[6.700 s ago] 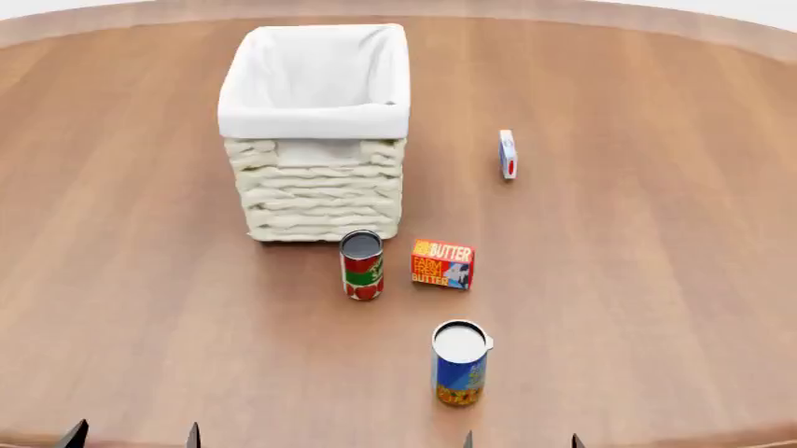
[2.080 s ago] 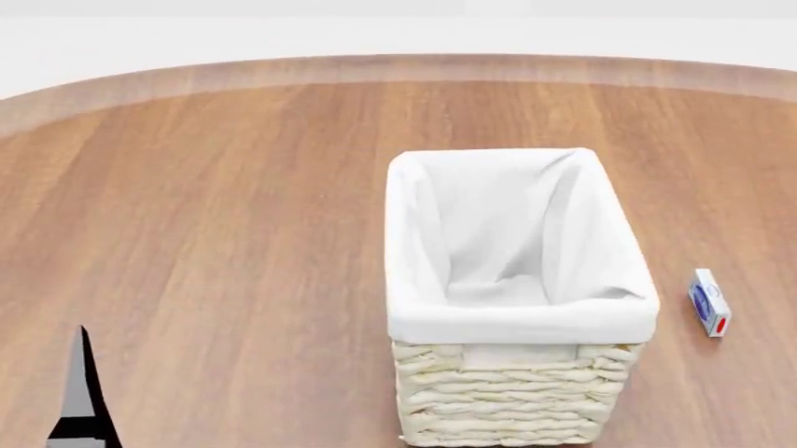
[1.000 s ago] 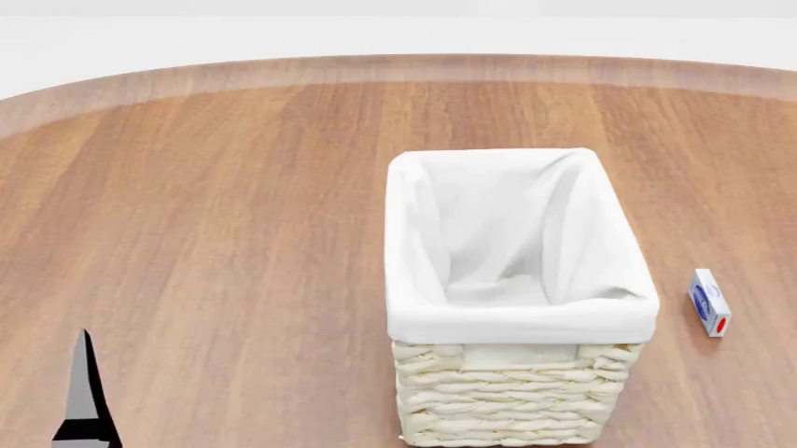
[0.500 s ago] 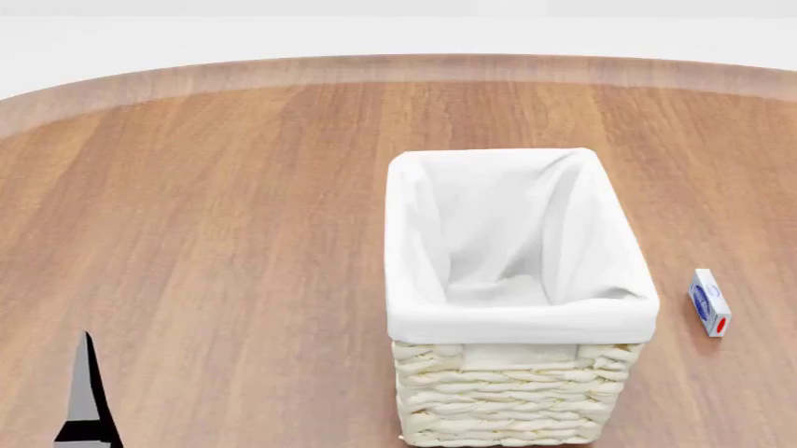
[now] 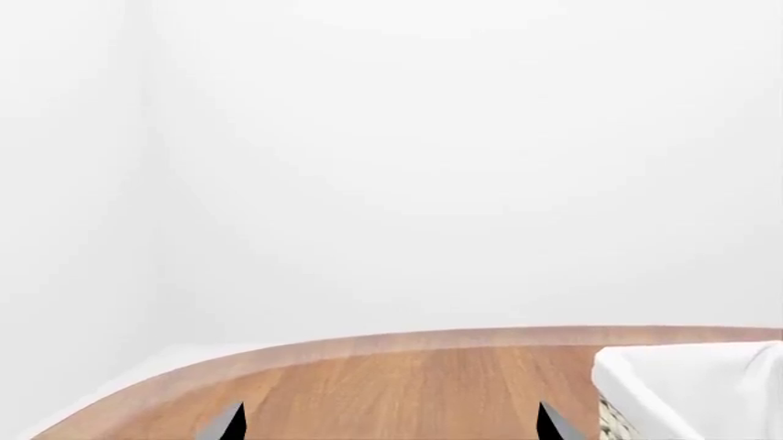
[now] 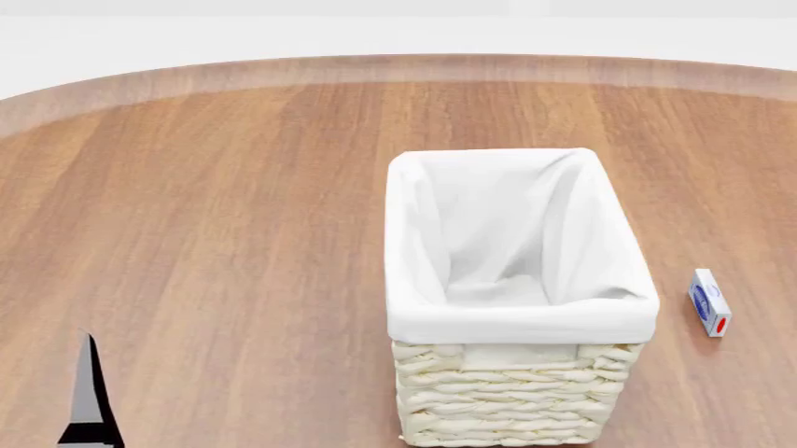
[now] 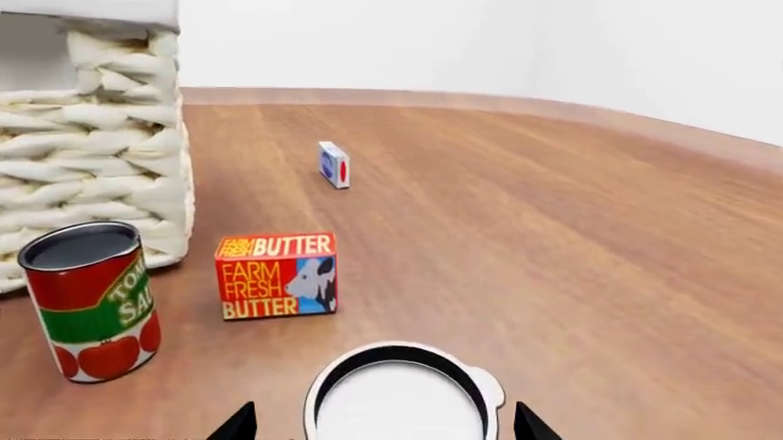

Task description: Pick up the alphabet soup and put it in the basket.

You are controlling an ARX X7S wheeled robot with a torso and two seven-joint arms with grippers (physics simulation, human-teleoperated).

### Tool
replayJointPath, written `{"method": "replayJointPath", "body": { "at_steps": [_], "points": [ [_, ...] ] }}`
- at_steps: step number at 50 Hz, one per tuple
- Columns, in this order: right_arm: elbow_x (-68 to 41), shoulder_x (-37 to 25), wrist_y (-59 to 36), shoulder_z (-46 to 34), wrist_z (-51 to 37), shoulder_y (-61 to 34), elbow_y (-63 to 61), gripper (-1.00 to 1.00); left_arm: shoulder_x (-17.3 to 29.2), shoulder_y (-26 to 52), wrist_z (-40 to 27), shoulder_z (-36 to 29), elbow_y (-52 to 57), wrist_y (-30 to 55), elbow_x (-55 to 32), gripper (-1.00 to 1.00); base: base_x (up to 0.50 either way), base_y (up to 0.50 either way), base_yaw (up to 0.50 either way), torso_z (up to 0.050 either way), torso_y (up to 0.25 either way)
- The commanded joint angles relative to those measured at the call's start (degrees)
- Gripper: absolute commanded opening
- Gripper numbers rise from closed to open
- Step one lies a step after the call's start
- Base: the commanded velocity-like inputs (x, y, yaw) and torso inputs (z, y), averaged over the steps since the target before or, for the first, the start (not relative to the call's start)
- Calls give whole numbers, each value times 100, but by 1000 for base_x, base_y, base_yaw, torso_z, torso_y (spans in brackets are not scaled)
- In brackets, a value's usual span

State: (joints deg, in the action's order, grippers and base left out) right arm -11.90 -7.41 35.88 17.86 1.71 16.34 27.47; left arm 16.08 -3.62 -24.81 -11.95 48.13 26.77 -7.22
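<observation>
Looking along the left wrist camera, I see the left gripper [image 5: 389, 423] with its two dark fingertips [image 5: 229, 422] spread wide apart and nothing between them. Past them runs the curved edge of the wooden table [image 5: 367, 385], and off to one side of the fingers sits a corner of the basket [image 5: 685, 380], its white cloth folded over the rim.

From the head camera, the basket [image 6: 517, 411] stands on the table [image 6: 200, 215] well to the right of the one grey fingertip of the left gripper that pokes up at the lower edge. A small blue-and-white box [image 6: 708, 301] lies on the wood beside the basket, on the side away from that finger. The soup can does not show here.

Through the right wrist camera, the right gripper [image 7: 383, 423] is spread wide, and the soup can [image 7: 398, 401] sits right between its fingertips [image 7: 238, 423], pale lid facing up; I cannot tell whether they touch it. Just beyond the gripper stand a butter box [image 7: 277, 275] and a red-and-green tomato can [image 7: 92, 301], the can close against the basket's [image 7: 86, 174] woven wall. The small box [image 7: 333, 164] lies farther off.
</observation>
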Motion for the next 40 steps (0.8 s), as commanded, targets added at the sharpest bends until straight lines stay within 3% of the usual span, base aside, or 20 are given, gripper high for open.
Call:
{"method": "replayJointPath", "body": {
  "at_steps": [1,18,19,32,40],
  "points": [
    [-9,-23,210,-48,16,-336,616,100,27,6,-36,-29,-41,-32,-20,100,0,0,0,0,0],
    [-212,27,424,-125,170,-533,1012,100,67,25,-83,-47,-74,-61,-69,100,0,0,0,0,0],
    [-223,23,395,-131,168,-527,976,-100,69,27,-86,-48,-79,-62,-71,100,0,0,0,0,0],
    [-223,36,277,-225,104,-473,718,-100,96,22,-125,-63,-116,-101,-98,100,0,0,0,0,0],
    [-250,-96,-1102,-396,-367,218,-2222,-100,113,34,-143,-70,-128,-99,-127,100,1,0,0,0,0]
  ]
}}
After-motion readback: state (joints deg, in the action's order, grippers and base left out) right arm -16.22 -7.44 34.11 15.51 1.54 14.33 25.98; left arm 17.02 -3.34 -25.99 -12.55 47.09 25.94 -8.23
